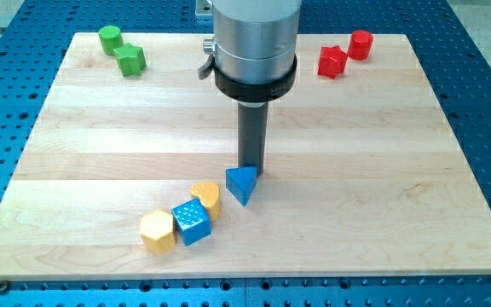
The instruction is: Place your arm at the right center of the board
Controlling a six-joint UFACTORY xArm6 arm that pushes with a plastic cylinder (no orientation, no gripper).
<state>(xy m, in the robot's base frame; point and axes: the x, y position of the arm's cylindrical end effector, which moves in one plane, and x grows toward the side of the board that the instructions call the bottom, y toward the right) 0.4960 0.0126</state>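
My tip [250,168] rests on the wooden board [382,170] near its middle, touching the top edge of a blue triangular block [241,184]. To the lower left of that block lie a yellow heart-shaped block [206,198], a blue cube [190,223] and a yellow hexagonal block [157,231], in a slanting row. The right centre of the board is well to the right of my tip.
A green cylinder [109,39] and a green star-like block [130,60] sit at the view's top left. A red star-like block [332,62] and a red cylinder [360,44] sit at the top right. A blue perforated table [484,85] surrounds the board.
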